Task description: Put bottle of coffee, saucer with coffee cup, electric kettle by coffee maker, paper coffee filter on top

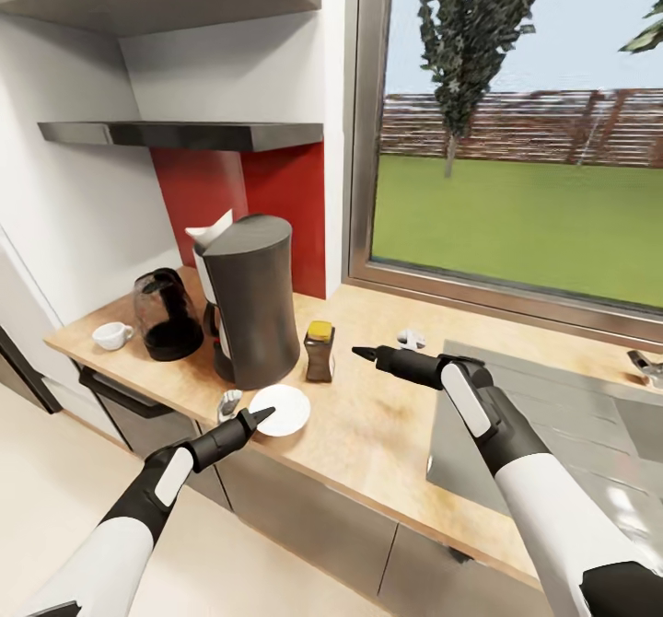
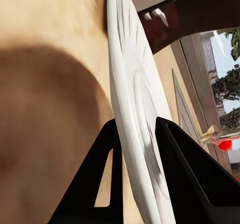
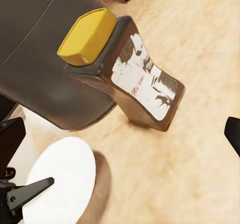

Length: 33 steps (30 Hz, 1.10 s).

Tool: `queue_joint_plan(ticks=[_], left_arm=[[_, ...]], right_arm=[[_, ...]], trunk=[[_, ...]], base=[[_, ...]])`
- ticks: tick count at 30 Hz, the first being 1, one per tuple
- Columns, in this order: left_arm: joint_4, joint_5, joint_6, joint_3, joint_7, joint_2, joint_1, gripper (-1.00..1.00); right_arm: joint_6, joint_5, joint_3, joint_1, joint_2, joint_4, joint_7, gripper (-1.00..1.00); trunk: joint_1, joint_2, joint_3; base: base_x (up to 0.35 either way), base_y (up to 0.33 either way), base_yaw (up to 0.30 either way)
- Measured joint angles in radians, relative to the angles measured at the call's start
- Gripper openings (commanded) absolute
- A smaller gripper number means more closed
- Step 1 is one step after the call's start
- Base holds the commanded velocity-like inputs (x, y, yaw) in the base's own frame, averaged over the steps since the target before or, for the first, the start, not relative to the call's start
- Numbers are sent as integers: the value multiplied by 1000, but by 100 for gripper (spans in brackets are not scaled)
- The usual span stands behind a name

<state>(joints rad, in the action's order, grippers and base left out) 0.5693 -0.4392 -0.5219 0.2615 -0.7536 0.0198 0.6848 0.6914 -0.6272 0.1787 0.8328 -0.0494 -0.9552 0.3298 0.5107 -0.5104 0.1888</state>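
coffee cup (image 1: 111,334) stands at the far left of the wooden bench (image 1: 387,424), well apart from the saucer. just right of it sits the dark electric kettle (image 1: 168,314), beside the coffee maker (image 1: 250,300). a white paper filter (image 1: 210,227) pokes up at the coffee maker's top, behind its lid. the saucer (image 1: 282,409) is held up in front of the coffee maker, just above the bench's front edge. the left gripper (image 1: 260,416) is at the saucer's near rim; in the left wrist view its fingers (image 2: 192,169) straddle the rim, clenched on the saucer. the bottle of coffee (image 1: 319,351), yellow-capped, stands just right of the coffee maker. the right gripper (image 1: 364,353) hovers near the bottle, not touching it; its jaws look spread in the right wrist view, released. a sink (image 1: 552,433) is set into the bench at right, under a window (image 1: 520,120).
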Motion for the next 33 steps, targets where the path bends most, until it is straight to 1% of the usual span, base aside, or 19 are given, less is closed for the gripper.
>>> queue_joint_plan(ticks=[18,25,33], left_arm=[[0,0,0,-2,1,-3,0,-100],[-1,0,0,-2,1,-3,0,-100],[-3,-1,0,-2,0,-3,0,-100]], right_arm=[[0,0,-1,0,0,0,0,100],[0,0,-1,0,-1,0,0,100],[0,0,-1,0,0,0,0,100]], trunk=[[0,0,0],[0,0,1],[0,0,1]], base=[[54,0,0],[1,0,-175],[0,0,-26]])
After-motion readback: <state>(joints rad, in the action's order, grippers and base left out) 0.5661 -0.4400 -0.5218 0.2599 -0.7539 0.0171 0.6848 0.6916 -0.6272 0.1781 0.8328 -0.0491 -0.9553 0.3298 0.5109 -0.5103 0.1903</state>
